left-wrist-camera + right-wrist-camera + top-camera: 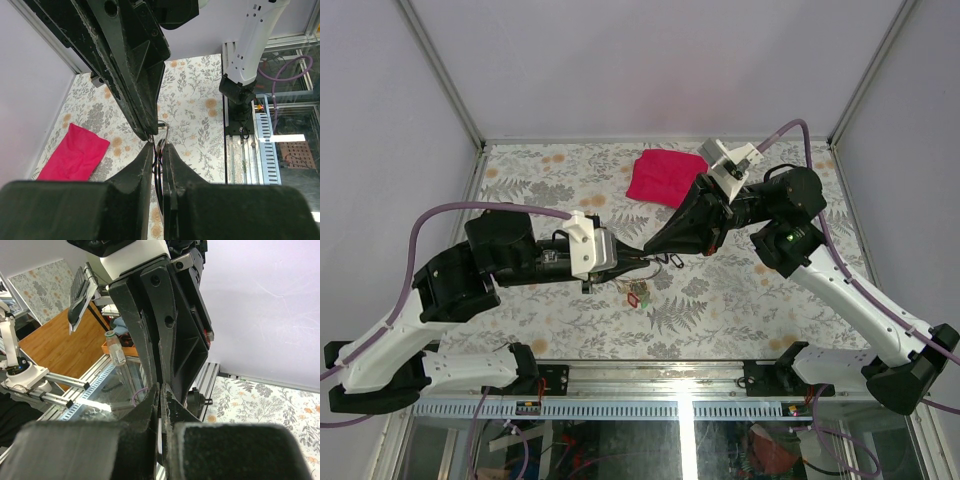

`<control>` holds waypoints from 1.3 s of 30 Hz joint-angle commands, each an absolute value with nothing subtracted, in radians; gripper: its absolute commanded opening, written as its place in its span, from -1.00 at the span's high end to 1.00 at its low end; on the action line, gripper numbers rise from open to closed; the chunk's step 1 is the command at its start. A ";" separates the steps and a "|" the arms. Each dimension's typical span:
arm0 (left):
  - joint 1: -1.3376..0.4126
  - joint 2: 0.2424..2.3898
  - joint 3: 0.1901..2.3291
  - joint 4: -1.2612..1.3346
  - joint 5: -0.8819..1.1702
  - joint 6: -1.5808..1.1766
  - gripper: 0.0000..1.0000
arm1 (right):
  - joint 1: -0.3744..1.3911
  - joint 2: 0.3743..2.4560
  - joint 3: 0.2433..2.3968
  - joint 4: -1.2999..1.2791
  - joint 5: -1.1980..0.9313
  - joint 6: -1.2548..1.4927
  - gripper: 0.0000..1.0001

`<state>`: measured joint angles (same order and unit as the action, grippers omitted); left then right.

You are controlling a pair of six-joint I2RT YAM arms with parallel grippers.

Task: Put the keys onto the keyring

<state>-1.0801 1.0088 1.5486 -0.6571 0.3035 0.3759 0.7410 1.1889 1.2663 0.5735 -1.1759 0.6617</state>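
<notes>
My two grippers meet tip to tip above the middle of the table. The left gripper is shut on the keyring, a thin wire loop seen edge-on between its pads. My right gripper comes in from the far right, shut, with its tips right at the ring's top. I cannot make out whether it pinches anything. A cluster of keys with green, red and yellow tags hangs in the air just below the tips. A small black tag shows beside the right fingers.
A red cloth lies on the floral table surface at the back, behind the right gripper. The right arm's white link and base stand near the metal rail at the table's near edge. Grey walls enclose the back and sides.
</notes>
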 commanded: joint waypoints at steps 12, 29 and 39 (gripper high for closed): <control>-1.057 1.016 1.610 -0.504 0.141 0.414 1.00 | 0.793 1.196 1.236 0.531 -1.420 0.722 1.00; -1.056 1.011 1.613 -0.496 0.145 0.415 1.00 | 0.794 1.221 1.184 0.527 -1.388 0.686 1.00; -1.057 0.993 1.584 -0.457 0.133 0.412 1.00 | 0.840 1.251 1.165 0.654 -1.418 0.788 1.00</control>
<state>-1.0813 1.0176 1.5539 -0.7708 0.2909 0.3779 0.7521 1.2236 1.1976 0.6060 -1.2156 0.6823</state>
